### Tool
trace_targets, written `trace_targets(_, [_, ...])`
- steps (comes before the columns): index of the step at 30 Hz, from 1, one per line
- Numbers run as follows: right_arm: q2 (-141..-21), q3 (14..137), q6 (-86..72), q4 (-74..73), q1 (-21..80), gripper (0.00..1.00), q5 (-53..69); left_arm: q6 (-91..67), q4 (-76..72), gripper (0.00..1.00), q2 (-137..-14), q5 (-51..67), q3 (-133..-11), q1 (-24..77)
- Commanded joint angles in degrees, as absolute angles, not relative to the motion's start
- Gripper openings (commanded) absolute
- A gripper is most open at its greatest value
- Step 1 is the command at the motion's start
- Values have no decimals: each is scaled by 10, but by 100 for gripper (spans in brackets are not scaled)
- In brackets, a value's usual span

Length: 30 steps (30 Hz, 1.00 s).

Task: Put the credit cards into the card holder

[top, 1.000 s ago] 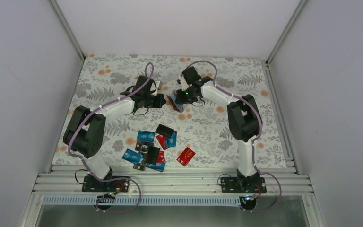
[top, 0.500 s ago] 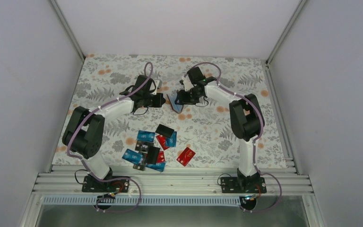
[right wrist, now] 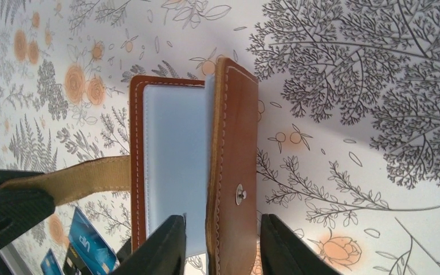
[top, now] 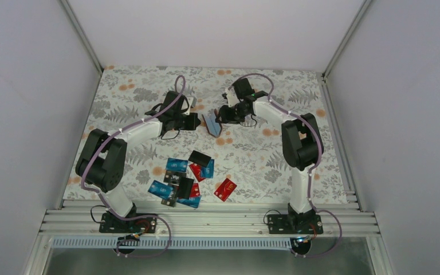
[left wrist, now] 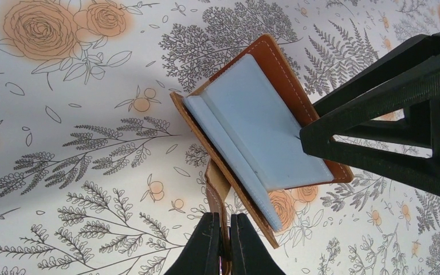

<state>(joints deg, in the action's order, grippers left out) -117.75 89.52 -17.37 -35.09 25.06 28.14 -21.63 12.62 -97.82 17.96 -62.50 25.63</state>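
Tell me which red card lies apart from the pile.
The red card alone right of the pile; the other red cards lie among blue and black ones.

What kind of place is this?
Probably a robot test booth: plain white walls all around, a metal rail with a left arm and right arm bolted on, flowery tablecloth underneath.

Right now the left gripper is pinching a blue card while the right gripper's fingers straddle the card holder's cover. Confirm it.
Not quite. The left gripper is shut on the card holder's tan strap, not a blue card, as the left wrist view shows. The right gripper does straddle the cover.
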Motion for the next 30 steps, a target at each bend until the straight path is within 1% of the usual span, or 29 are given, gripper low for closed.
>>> trace_targets(1, [-1150, 893, -174, -337, 246, 31, 294, -209, 127, 2, -963, 173, -620, 258])
trace_targets(4, [-1151, 890, -174, -331, 246, 22, 303, -209, 125, 2, -964, 173, -619, 259])
trace_targets(8, [-1160, 885, -175, -326, 246, 14, 328, -209, 124, 2, -967, 174, -619, 258])
trace_targets(13, [-1159, 864, -185, -303, 247, 8, 375, -206, 124, 2, -973, 170, -618, 258])
trace_targets(17, [-1160, 852, -188, -293, 250, 5, 394, -203, 123, 2, -983, 160, -617, 258])
trace_targets(24, [-1144, 834, -179, -307, 250, 4, 371, -195, 125, 2, -998, 151, -614, 258])
trace_targets(30, [-1120, 793, -177, -323, 241, 5, 295, -193, 128, 2, -1002, 138, -604, 258])
